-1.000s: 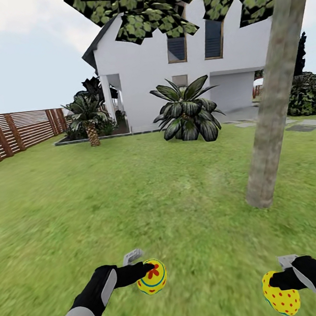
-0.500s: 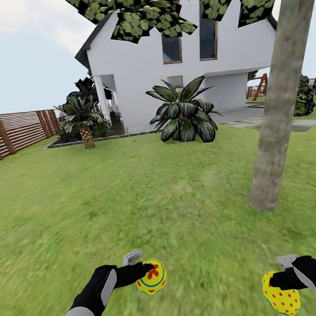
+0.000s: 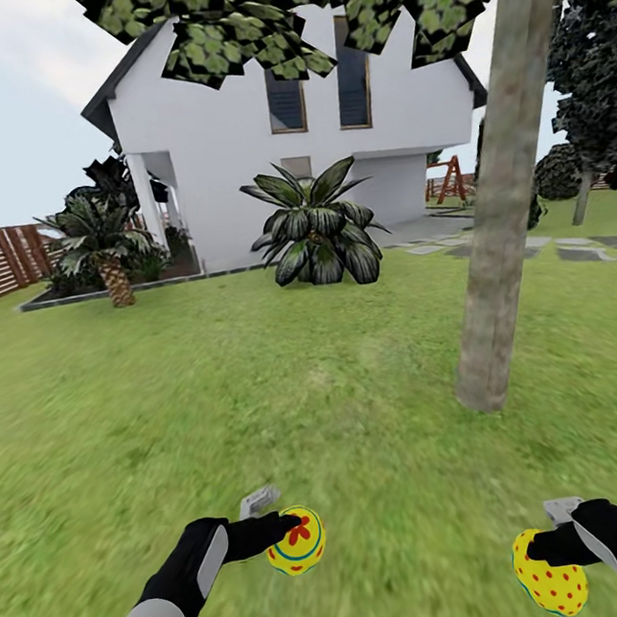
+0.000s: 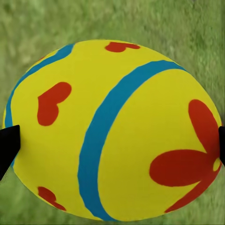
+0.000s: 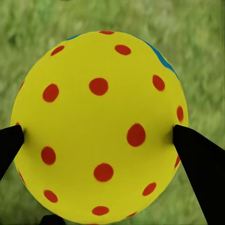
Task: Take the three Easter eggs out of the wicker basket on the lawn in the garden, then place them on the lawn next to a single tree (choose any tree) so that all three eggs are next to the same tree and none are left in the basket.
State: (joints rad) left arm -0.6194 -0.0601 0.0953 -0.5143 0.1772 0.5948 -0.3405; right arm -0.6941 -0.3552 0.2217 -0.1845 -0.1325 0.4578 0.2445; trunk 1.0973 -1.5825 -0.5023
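Near the tree [image 3: 495,257], your left gripper [image 3: 283,532] and right gripper [image 3: 531,551] each clamp an Easter egg [image 3: 297,542] — smooth, probably slippery — so hold across the middle.

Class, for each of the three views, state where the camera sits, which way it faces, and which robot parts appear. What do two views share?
Head view: on the head, facing forward-down over lawn toward tree; both arms visible.
Left wrist view: above left end effector, showing its egg.
Right wrist view: above right end effector, showing dotted egg.
Shared: head also shows both eggs.
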